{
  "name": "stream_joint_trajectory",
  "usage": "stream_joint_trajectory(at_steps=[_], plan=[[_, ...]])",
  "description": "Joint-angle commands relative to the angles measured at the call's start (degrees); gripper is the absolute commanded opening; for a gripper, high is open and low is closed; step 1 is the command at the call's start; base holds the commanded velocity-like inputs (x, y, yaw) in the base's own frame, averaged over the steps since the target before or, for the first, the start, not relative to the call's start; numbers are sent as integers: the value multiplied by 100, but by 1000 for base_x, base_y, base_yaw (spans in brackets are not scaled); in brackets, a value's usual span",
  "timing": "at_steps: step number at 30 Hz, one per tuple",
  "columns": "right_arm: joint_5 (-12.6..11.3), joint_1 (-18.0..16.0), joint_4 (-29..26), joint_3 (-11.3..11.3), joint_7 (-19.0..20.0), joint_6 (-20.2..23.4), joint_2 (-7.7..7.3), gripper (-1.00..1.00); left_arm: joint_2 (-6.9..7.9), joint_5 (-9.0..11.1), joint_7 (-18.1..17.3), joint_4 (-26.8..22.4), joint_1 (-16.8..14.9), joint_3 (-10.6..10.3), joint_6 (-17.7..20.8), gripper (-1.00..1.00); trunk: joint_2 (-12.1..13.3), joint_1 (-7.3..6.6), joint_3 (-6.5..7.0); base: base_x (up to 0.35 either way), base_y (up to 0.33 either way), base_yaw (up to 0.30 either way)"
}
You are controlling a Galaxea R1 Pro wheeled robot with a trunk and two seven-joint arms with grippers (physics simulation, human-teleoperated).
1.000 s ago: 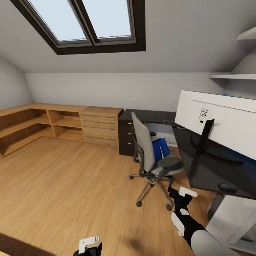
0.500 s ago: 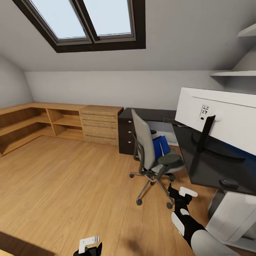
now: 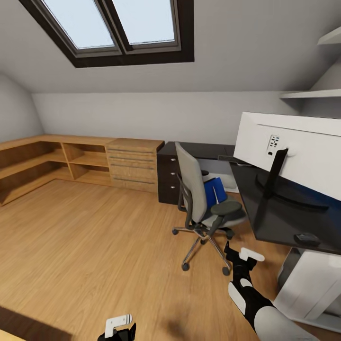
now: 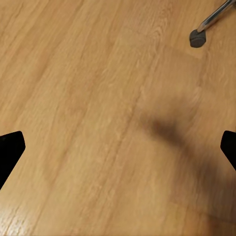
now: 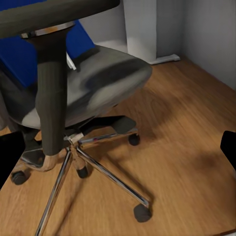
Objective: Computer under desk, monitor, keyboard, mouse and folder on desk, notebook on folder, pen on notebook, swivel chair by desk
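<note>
Over 1 s the head view tilted slightly; nothing in the scene moved. Blue folder (image 3: 214, 190) sat propped on the swivel chair (image 3: 204, 208) beside the bench (image 3: 279, 218). Right end effector (image 3: 237, 255) and left end effector (image 3: 118, 331) hung spread open, empty; pickup not begun.

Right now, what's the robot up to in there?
Nothing is held. The robot faces the swivel chair, which stands on the wood floor beside the black desk. The blue folder leans on the chair seat. The monitor and the mouse are on the desk. Both the left gripper and the right gripper are open and low, the right one near the chair's base.
</note>
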Motion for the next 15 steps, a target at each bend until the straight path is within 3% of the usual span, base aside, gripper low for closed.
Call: stream_joint_trajectory(at_steps=[1,15], plan=[[-13,-4,2,-12,4,-58,4,100,-3,56,3,-9,-1,7,30,100,-44,22,-24,0,0,0],[-23,-4,2,-20,-4,-248,-4,100,-3,48,-9,-9,-1,2,30,100,-606,329,-275,0,0,0]])
